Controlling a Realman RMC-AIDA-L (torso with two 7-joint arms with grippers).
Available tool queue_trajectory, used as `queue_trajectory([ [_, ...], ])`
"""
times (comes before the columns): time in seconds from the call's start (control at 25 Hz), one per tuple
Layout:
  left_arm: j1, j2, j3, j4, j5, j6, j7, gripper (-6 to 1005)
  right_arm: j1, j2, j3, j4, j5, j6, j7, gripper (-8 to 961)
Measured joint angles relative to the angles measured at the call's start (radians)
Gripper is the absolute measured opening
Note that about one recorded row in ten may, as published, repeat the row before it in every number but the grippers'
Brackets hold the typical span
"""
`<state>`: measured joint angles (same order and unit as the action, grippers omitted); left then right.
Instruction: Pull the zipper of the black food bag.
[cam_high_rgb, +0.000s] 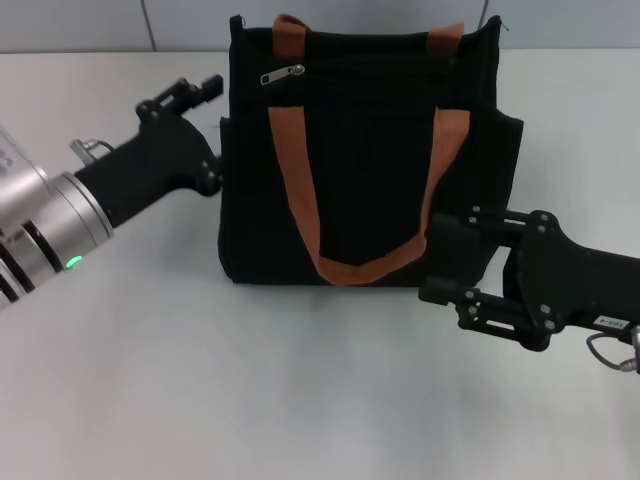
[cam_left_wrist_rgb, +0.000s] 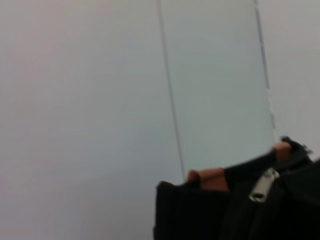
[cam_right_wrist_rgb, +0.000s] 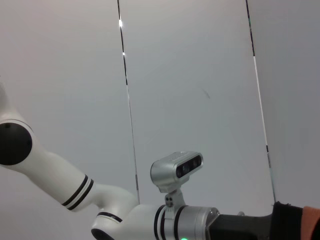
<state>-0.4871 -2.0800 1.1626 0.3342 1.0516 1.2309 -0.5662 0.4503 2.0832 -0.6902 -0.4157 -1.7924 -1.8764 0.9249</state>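
Note:
The black food bag (cam_high_rgb: 360, 160) stands upright in the middle of the table, with two orange-brown handles (cam_high_rgb: 300, 190). The silver zipper (cam_high_rgb: 283, 75) lies near the bag's top left corner. It also shows in the left wrist view (cam_left_wrist_rgb: 263, 185), on the bag's top edge (cam_left_wrist_rgb: 200, 210). My left gripper (cam_high_rgb: 205, 88) is raised just left of the bag's top left corner, a short way from the zipper. My right gripper (cam_high_rgb: 447, 258) is open at the bag's lower right corner, one finger against the bag's front and the other raised above the table.
The bag stands on a white table (cam_high_rgb: 250, 400) that reaches a pale wall at the back. The right wrist view shows my left arm (cam_right_wrist_rgb: 75, 192) and a corner of the bag (cam_right_wrist_rgb: 295, 222) against the wall.

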Motion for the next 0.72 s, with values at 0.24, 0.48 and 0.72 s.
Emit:
queue_trajectory([
  [0.24,0.017,0.000,0.004,-0.005,-0.041,0.010,0.066,670,0.012,-0.001,0.001,0.000,0.001,0.035,0.000,594],
  [0.48,0.001,0.000,0.048,-0.041,-0.145,0.013,0.137,665,0.029,0.000,0.002,0.000,0.002,0.045,0.000,594],
  [0.72,-0.003,-0.001,0.063,-0.049,-0.213,0.015,0.145,661,0.032,0.000,0.001,0.000,0.006,0.071,0.000,594],
])
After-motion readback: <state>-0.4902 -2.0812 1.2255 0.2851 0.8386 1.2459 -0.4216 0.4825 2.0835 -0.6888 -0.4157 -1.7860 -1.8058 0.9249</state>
